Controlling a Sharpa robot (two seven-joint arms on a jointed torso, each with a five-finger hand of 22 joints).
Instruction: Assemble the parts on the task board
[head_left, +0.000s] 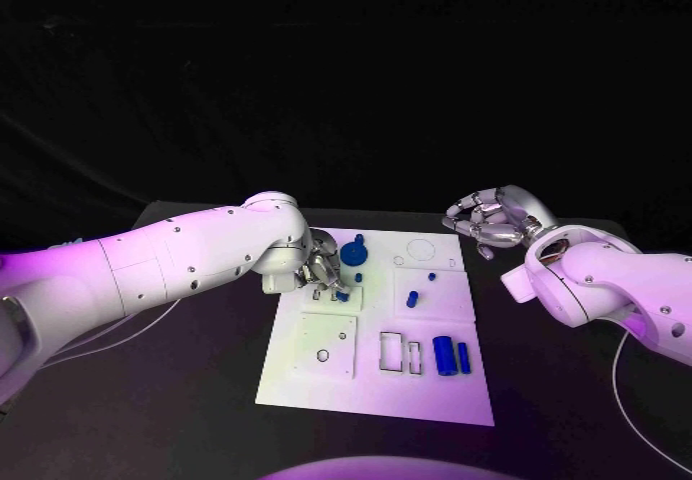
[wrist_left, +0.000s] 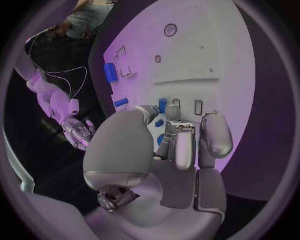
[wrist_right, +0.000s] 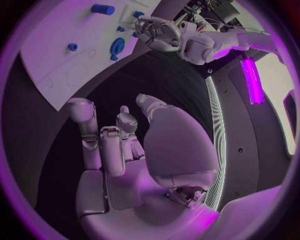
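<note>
The white task board (head_left: 372, 375) lies mid-table. My left hand (head_left: 320, 268) reaches over its far left part, fingertips above the plate and pinching a small blue part (head_left: 342, 294) beside a rectangular slot; in the left wrist view this part (wrist_left: 162, 105) sits at the fingertips (wrist_left: 174, 114). A round blue part (head_left: 355, 250) lies just beyond that hand. Two small blue pieces (head_left: 413, 297) lie mid-board, and two blue cylinders (head_left: 444, 355) rest near the front right. My right hand (head_left: 488, 222) hovers off the board's far right corner, holding nothing, fingers loosely bent and apart (wrist_right: 119, 145).
A raised white square panel (head_left: 326, 345) with a small hole takes up the board's left front, with rectangular slots (head_left: 392, 350) beside it. Black table (head_left: 202, 400) surrounds the board on all sides. Cables hang along both arms.
</note>
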